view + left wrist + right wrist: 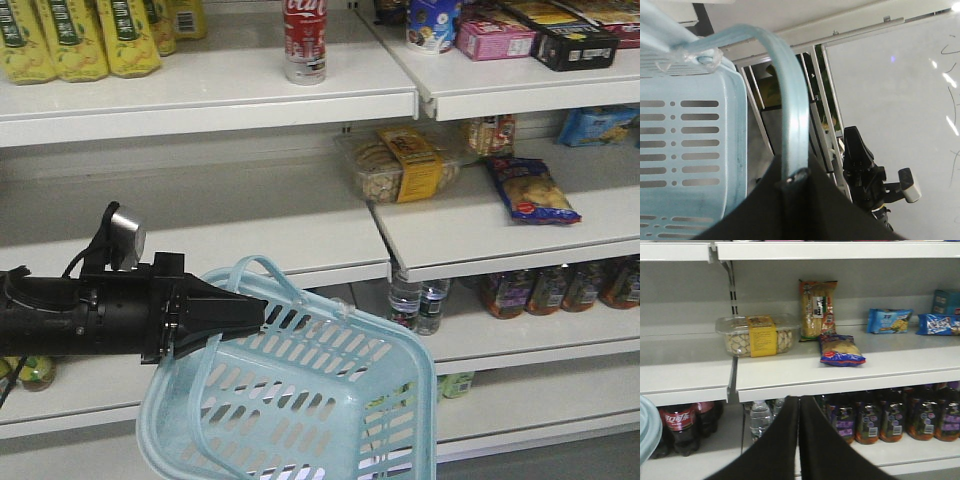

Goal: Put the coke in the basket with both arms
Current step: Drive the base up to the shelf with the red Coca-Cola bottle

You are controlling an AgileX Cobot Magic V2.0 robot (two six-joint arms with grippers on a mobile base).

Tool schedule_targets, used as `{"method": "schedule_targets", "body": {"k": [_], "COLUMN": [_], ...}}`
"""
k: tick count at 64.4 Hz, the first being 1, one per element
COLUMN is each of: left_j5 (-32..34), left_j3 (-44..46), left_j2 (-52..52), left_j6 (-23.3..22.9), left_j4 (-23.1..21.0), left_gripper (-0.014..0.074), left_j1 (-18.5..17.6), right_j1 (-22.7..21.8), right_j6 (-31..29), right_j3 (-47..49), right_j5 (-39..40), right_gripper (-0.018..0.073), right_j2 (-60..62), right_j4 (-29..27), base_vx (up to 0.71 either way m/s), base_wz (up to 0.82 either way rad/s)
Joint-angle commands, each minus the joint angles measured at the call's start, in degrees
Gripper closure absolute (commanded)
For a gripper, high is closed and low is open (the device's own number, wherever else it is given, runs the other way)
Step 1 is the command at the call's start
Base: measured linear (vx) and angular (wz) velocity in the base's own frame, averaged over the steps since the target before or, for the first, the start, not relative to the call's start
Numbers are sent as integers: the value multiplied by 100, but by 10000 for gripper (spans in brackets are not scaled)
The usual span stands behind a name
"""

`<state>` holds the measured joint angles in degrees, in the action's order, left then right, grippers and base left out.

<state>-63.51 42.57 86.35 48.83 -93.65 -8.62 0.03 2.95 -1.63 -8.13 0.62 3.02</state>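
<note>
The coke (304, 40), a slim red can, stands upright on the top shelf, out of both wrist views. The pale blue basket (300, 400) hangs tilted low in front of the shelves. My left gripper (262, 310) is shut on the basket's loop handle (792, 100), which runs straight into its jaws (795, 176). My right gripper (799, 401) is shut with nothing between its fingers, facing the middle and lower shelves, far below the can. The left wrist view shows the right arm (865, 175) beside the basket. A sliver of basket rim (645, 432) shows at the left of the right wrist view.
Yellow bottles (80, 40) and a pink box (495, 38) flank the can on the top shelf. A clear biscuit box (405, 165) and a blue snack bag (532, 190) lie on the middle shelf. Water bottles (418, 300), dark juice bottles (900, 420) and cola bottles (677, 427) fill the lower shelf.
</note>
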Motion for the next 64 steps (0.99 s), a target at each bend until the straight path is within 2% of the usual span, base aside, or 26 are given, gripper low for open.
{"method": "schedule_targets", "body": {"k": [1,36,64], "left_j5": [-390,-390,-391], "left_j3": [105,105,105], "left_j2": [-220,-220,-220], "left_j6": [10,10,10], "left_j4": [-482,-482,-482], "left_gripper": [603,603,603], "left_j1": [-14,-14,-14], "right_j1": [-3,-3,-3], "right_j6": [19,19,19], "right_j3": [-59,-59,-59], "right_j5": [446,446,446], "right_gripper": [568,568,568], "right_j2": [102,102,102], "right_j4": [28,28,28], "base_vx": [3,2,4], "base_wz": [41,25,5]}}
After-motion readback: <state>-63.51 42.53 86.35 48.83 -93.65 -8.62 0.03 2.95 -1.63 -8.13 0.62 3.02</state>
